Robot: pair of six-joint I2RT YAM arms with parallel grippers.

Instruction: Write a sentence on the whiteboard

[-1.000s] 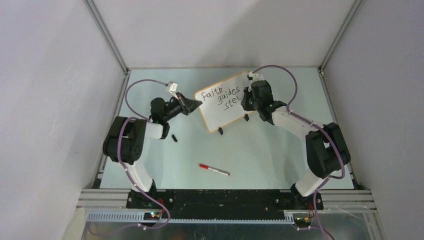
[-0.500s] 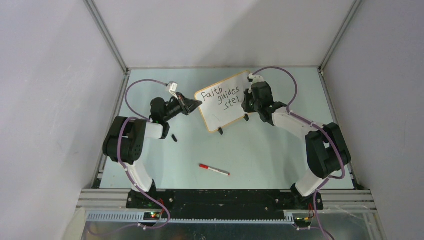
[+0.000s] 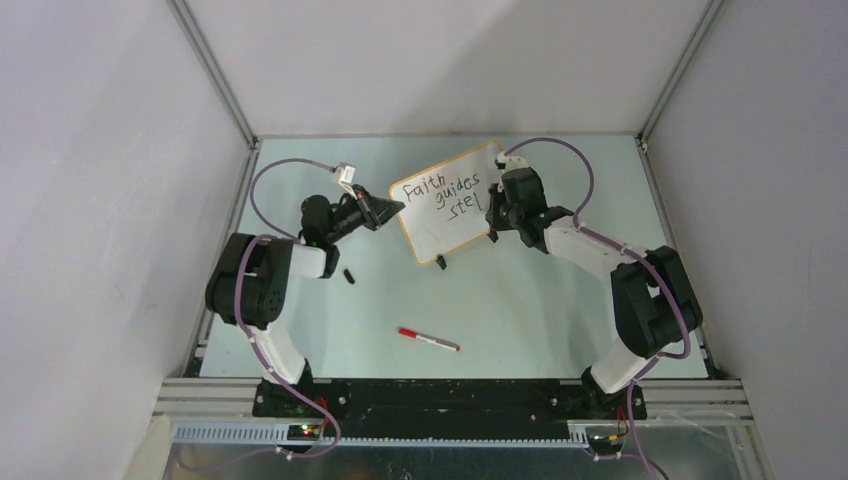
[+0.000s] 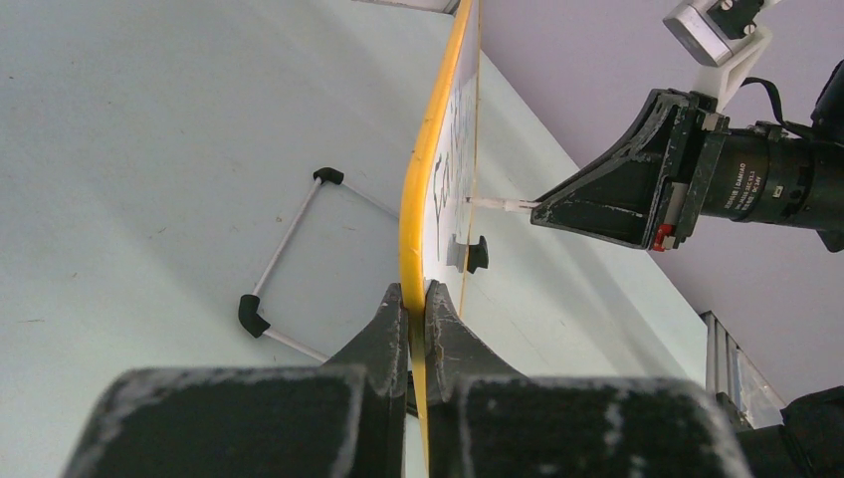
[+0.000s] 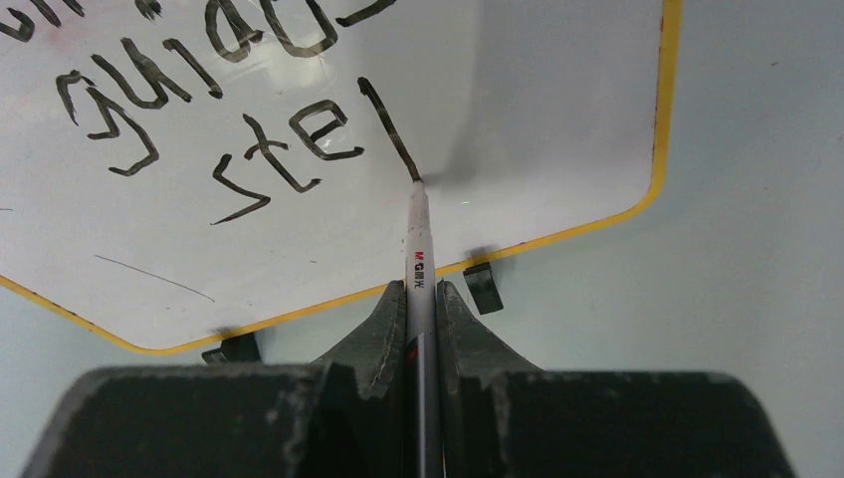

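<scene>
Right end effector (image 5: 422, 294): its two dark fingers are pressed onto the barrel of a slim white-and-black marker pen (image 5: 418, 239). The tip projects straight ahead and touches the board at the foot of a single downstroke, so the nib meets the surface squarely.

Left end effector (image 4: 416, 299): it pinches the side edge of the small glossy white whiteboard with rounded corners and thin orange frame (image 5: 537, 100), apparently to brace it against the pen's push. The board stands tilted on two black clip feet, directly ahead of both end effectors and between them.

The sentence (image 3: 445, 197) is thin black handwriting in three staggered lines, reading "faith", "guides" and "ste" plus one stroke. The last word appears unfinished.

Behind both end effectors, a red-capped pen (image 3: 428, 340) lies on the pale tabletop (image 3: 540, 300).
</scene>
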